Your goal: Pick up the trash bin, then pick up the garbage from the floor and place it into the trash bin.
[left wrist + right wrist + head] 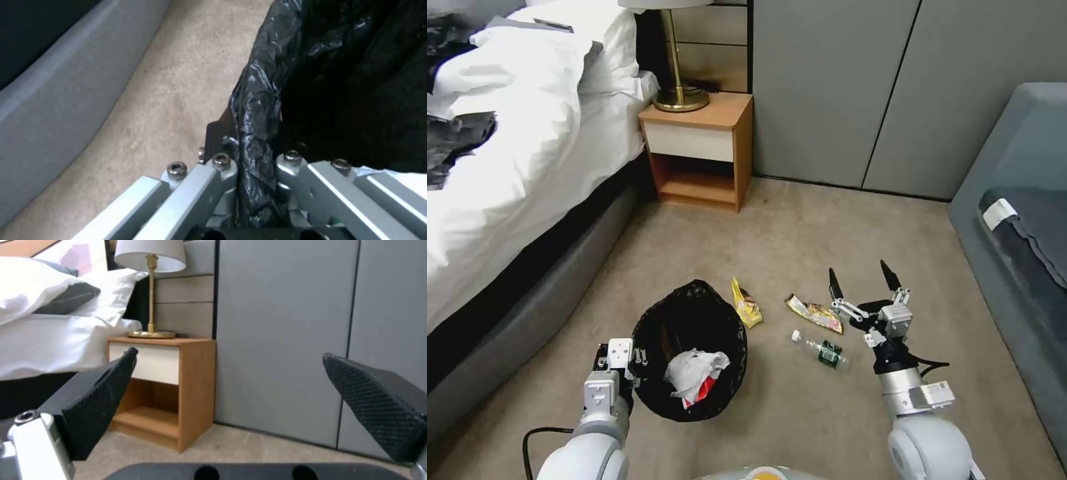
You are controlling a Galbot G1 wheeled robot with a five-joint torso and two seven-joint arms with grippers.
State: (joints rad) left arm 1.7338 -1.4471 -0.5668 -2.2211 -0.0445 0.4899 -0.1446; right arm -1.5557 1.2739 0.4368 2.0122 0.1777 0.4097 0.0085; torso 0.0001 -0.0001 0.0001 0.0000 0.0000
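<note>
The trash bin (735, 373), lined with a black bag, is in front of me on the left. It holds a crumpled white tissue (697, 368) and a red-and-white carton (706, 389). My left gripper (635, 360) is shut on the bin's near-left rim; the left wrist view shows the left gripper (251, 160) clamping the bag-covered rim (258, 110). On the carpet to the bin's right lie a yellow wrapper (747, 304), a brown wrapper (814, 313) and a small plastic bottle (823, 350). My right gripper (864, 281) hangs open just right of the brown wrapper, its fingers (100, 396) spread wide, holding nothing.
A bed (507, 173) with a grey base runs along the left. A wooden nightstand (700, 153) with a brass lamp (679, 80) stands at the back against grey wall panels (854, 93). A grey sofa (1020, 220) borders the right. Open carpet (800, 233) lies beyond the litter.
</note>
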